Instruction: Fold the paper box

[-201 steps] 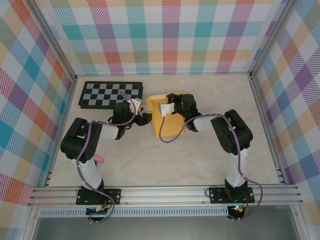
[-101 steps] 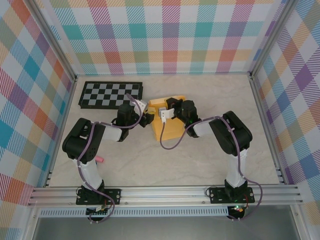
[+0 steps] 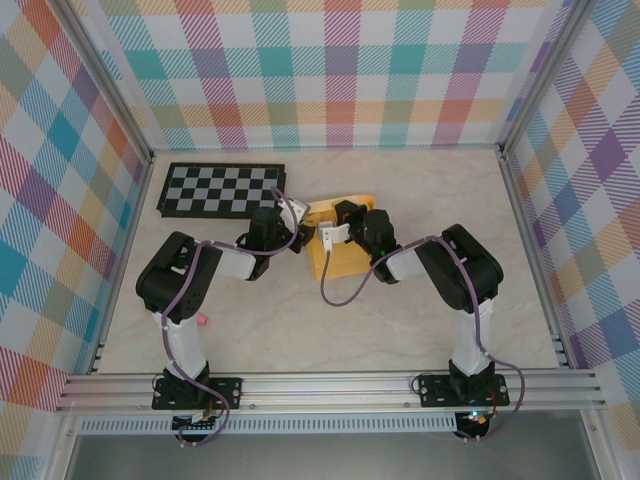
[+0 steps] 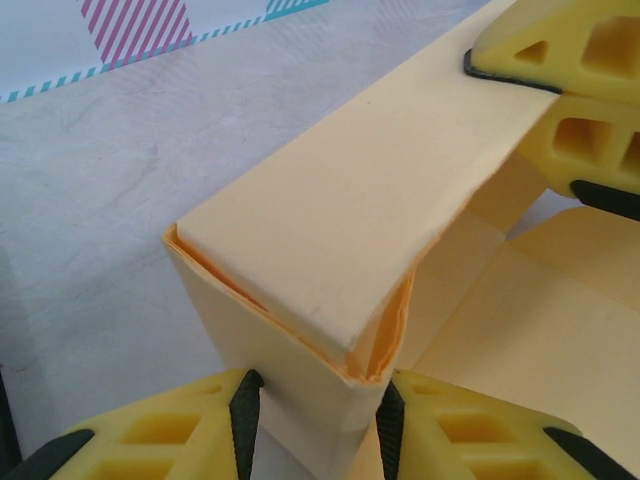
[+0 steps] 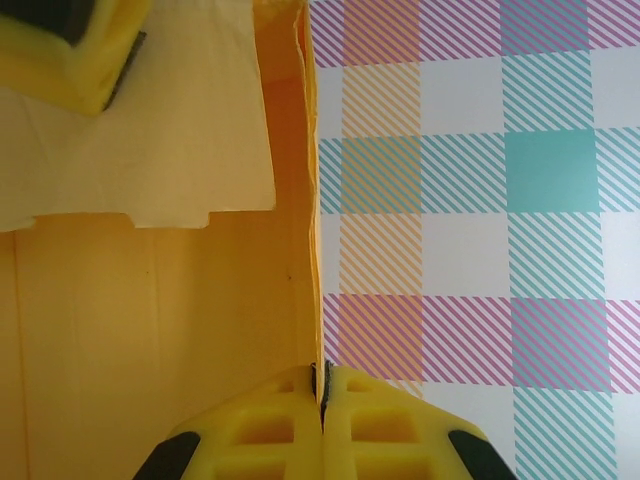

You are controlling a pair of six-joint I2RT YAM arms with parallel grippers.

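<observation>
Robotics lab cell: aluminium frame rails [image 3: 330, 385], plaid backdrop walls [image 3: 340, 70], checkerboard panel [image 3: 218, 190].

The paper box [image 4: 340, 230] is smooth, matt card.

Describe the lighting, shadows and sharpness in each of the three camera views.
Top external: even, diffuse light, only faint shadows beneath the arms, no glare. Left wrist: the paper box is sharp, its inner corner shaded deeper orange. Right wrist: the fingers and plaid wall are sharp; no glare.
</observation>
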